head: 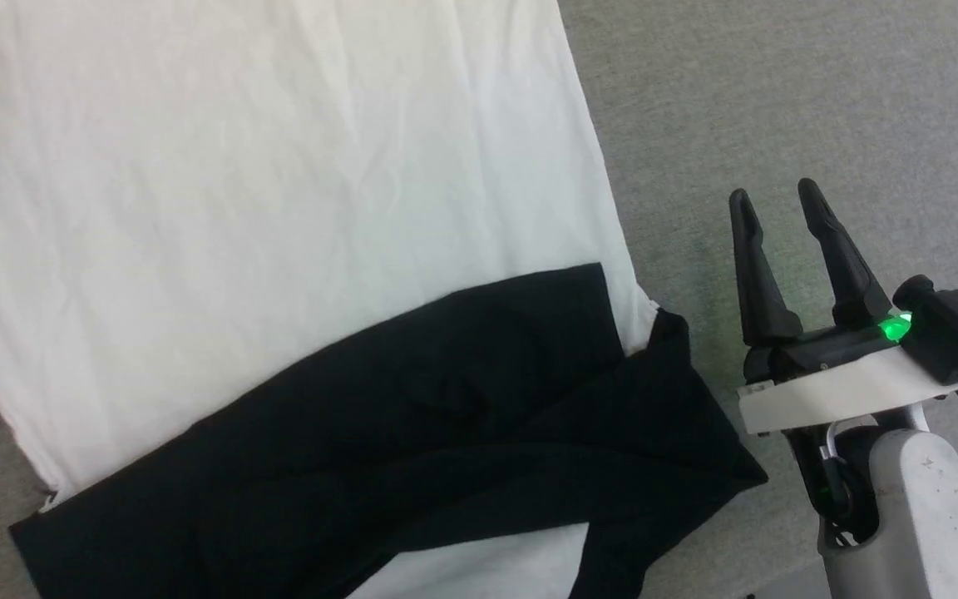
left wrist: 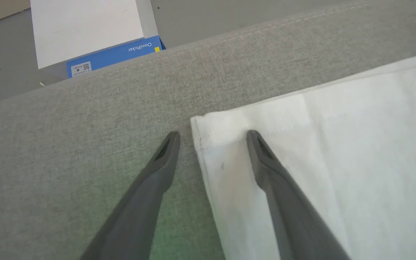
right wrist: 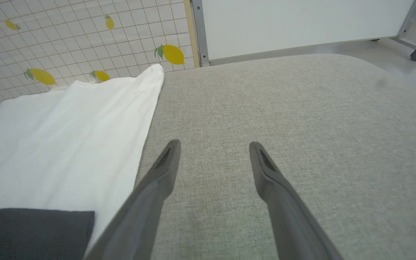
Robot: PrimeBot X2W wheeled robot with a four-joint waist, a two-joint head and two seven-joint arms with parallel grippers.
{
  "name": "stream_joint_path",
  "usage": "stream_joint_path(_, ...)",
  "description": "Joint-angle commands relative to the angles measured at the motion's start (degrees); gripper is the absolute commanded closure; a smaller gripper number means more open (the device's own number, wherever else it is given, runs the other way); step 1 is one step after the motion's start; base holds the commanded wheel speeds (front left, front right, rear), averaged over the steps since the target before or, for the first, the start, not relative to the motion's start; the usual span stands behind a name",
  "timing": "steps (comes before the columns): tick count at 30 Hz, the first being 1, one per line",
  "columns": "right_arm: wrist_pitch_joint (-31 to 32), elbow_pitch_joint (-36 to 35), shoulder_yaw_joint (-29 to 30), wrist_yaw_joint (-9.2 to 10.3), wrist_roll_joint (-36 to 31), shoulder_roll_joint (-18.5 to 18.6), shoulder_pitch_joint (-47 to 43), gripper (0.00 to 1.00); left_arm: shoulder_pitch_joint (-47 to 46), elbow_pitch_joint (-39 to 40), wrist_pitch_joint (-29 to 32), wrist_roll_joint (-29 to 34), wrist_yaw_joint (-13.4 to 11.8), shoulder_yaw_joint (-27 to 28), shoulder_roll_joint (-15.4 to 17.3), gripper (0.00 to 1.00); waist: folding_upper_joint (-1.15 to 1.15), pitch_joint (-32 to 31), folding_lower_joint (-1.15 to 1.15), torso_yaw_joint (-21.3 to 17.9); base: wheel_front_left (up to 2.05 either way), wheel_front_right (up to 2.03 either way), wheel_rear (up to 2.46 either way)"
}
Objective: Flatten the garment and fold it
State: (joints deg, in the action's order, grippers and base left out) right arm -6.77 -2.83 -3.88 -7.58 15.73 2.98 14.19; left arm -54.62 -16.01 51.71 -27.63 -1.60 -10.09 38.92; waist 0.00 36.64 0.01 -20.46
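Observation:
The garment (head: 279,183) lies spread on a grey padded surface, its white body filling the head view's upper left, with black sleeves (head: 412,416) folded across its near part. My right gripper (head: 774,200) stands open over bare grey surface to the right of the garment, holding nothing. In the right wrist view that gripper (right wrist: 214,144) points along the surface, the white cloth (right wrist: 67,137) to its left. My left gripper (left wrist: 213,134) is open, straddling a hemmed white corner of the garment (left wrist: 215,126), one finger over cloth and the other over grey surface.
The grey padded surface (head: 778,100) extends to the right of the garment. Beyond its edge stand a blue box (left wrist: 114,54) and a white panel (left wrist: 85,29). A lemon-patterned tiled wall (right wrist: 67,36) and a white board on wheels (right wrist: 302,25) stand behind.

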Motion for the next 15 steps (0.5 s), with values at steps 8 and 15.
stream_joint_path(8, 0.2, -0.3, -1.1, 0.09, -0.2, -0.1, 1.5, 0.0, 3.6, 5.0, 6.1, 0.2, -3.7, -0.1, 2.4, 1.0, 0.0, 1.6, -0.01, -0.7, 0.0, 0.0, 0.0)
stream_joint_path(15, 4.0, -1.4, -3.7, 0.09, -5.1, -0.1, 10.4, 0.0, 2.5, 7.2, 2.1, 1.2, -2.6, -0.9, 2.3, 1.0, 0.0, 1.9, -0.01, 0.5, 0.0, 0.0, 0.0)
